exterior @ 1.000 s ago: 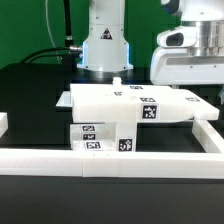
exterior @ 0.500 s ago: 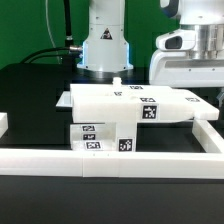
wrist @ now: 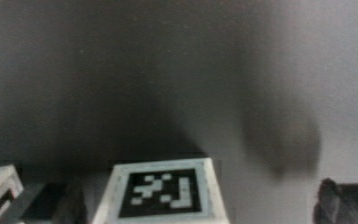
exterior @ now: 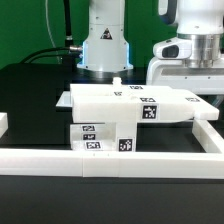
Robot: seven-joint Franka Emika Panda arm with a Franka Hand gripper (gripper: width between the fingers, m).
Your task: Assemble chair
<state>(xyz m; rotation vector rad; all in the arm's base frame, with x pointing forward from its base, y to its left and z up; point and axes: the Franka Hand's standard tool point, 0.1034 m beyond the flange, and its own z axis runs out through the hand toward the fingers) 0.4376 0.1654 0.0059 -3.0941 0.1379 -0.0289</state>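
The chair stands part-built in the exterior view: a flat white slab (exterior: 130, 100) with marker tags rests on white tagged blocks (exterior: 100, 135), just behind the front border wall. The robot's hand (exterior: 188, 58) hangs above and behind the slab's end at the exterior view's right, touching nothing. In the blurred wrist view my gripper (wrist: 201, 204) is open, one dark finger (wrist: 350, 200) showing on each side. A white tagged part (wrist: 158, 190) lies close to the jaws and nothing is held.
A long low white border wall (exterior: 120, 162) runs along the front, with side pieces at both ends. The robot's base (exterior: 105, 45) stands behind the chair on the black table. Cables hang at the back of the exterior view's left.
The hand has come down a little and drifted slightly toward the exterior view's left. The chair parts have not moved, and the jaws stay open.
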